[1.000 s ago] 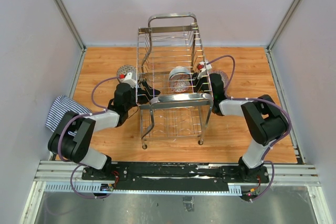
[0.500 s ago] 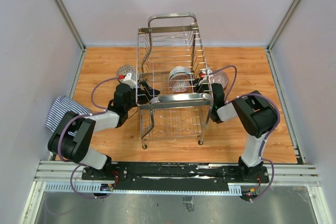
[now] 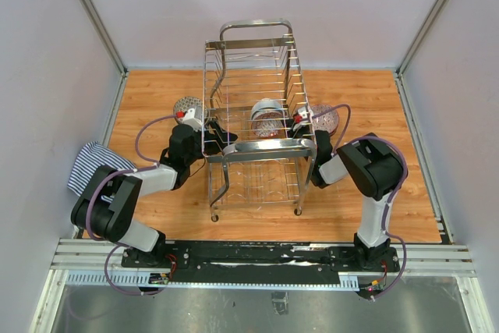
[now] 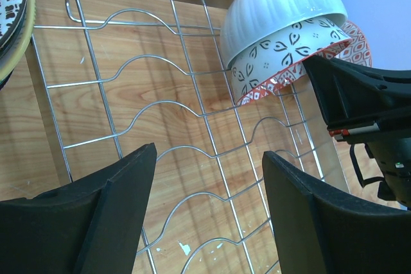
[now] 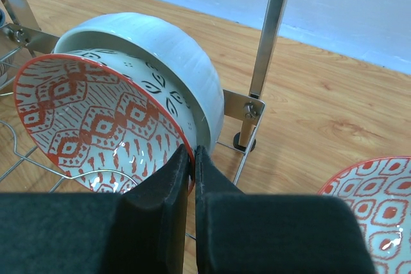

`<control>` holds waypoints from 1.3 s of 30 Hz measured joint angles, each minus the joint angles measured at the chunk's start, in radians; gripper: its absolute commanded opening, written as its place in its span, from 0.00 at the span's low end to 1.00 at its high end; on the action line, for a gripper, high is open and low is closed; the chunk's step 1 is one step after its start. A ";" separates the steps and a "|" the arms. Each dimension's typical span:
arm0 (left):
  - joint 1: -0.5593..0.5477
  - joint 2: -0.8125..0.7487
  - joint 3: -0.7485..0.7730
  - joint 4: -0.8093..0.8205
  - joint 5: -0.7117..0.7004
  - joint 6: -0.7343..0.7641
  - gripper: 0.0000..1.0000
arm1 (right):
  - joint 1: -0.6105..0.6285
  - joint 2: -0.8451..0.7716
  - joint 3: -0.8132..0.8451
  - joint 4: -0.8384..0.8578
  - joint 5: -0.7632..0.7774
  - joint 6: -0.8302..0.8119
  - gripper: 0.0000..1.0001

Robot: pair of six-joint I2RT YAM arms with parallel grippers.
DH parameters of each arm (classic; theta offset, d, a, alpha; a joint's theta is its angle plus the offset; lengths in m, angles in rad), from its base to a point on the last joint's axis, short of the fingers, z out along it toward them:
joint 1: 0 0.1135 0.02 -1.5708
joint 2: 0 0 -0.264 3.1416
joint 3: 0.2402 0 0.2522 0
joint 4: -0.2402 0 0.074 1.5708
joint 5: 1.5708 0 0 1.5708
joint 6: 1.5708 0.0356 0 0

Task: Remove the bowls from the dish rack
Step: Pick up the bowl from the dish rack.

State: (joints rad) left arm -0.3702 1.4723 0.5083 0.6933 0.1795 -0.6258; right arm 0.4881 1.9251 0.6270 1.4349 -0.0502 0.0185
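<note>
the right claw [image 5: 191,158] has just been shut on the rim of the red bowl [image 5: 83,120] in the rack [image 3: 265,146], so it can be lifted out. the left claw [image 4: 209,171] is held wide, empty.

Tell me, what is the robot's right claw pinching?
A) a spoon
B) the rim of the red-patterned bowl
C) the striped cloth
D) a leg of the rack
B: the right wrist view shows the right claw shut on the rim of the red-patterned bowl, which is leaning in the rack.
</note>
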 measured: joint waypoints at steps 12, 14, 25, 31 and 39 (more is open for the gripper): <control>0.000 0.000 -0.006 0.012 -0.002 0.000 0.72 | 0.022 0.014 -0.003 0.042 0.053 -0.034 0.01; 0.000 0.000 -0.008 0.014 -0.003 0.000 0.72 | 0.023 0.014 -0.003 0.043 0.060 -0.038 0.01; 0.000 0.000 -0.010 0.020 -0.003 0.000 0.72 | 0.028 0.014 -0.001 0.049 0.100 -0.043 0.01; 0.000 0.000 -0.010 0.021 -0.004 0.000 0.72 | 0.029 0.014 0.014 0.048 0.119 -0.043 0.01; 0.000 0.000 -0.011 0.021 -0.006 0.000 0.72 | 0.046 0.020 0.033 0.047 0.132 -0.052 0.01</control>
State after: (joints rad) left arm -0.3702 1.4723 0.4976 0.7139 0.1730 -0.6262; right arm 0.5339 1.9453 0.6598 1.4815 0.0814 -0.0334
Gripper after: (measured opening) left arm 0.723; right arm 0.054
